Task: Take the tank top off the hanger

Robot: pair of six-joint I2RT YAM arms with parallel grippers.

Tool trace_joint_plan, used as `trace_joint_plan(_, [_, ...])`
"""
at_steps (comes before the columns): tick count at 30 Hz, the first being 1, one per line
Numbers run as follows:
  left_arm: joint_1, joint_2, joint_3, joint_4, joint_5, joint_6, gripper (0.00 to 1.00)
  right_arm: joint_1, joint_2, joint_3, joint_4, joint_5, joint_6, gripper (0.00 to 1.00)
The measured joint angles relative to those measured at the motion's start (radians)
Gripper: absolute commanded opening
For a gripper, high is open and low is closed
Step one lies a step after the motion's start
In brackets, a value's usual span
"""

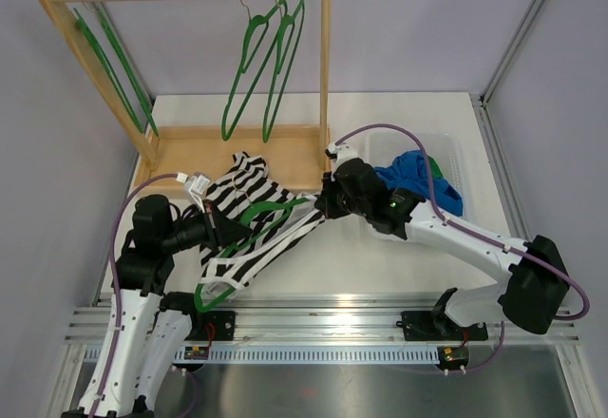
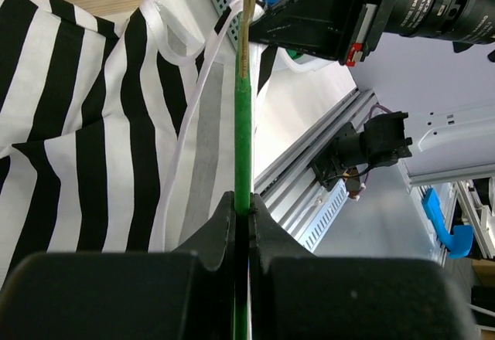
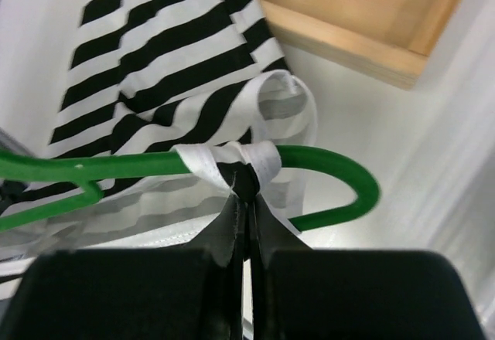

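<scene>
Hanger (image 1: 275, 209) in tank top (image 1: 242, 185) runs diagonally, left tool (image 2: 242, 212) to right tool (image 3: 246, 195).

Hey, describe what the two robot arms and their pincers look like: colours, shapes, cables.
The left arm and right arm have white tubular links with chunky black joint housings. A thin purple cable loops along each. The left pincer and right pincer have matte black, wedge-shaped fingers narrowing to slim tips. Black bases sit on a silver rail.
</scene>
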Motion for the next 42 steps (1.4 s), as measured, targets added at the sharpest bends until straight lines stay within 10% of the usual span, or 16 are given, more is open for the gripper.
trace_joint_plan(17, [-0.06,-0.024,0.011,-0.008,0.01,0.018,0.0,-0.222,0.08,0.122,-0.258,0.139,-0.014,0.0])
trace_joint_plan(42, [-0.06,-0.152,0.326,0.471,-0.142,-0.014,0.0,-0.243,-0.127,-0.075,0.027,-0.6,0.09,0.0])
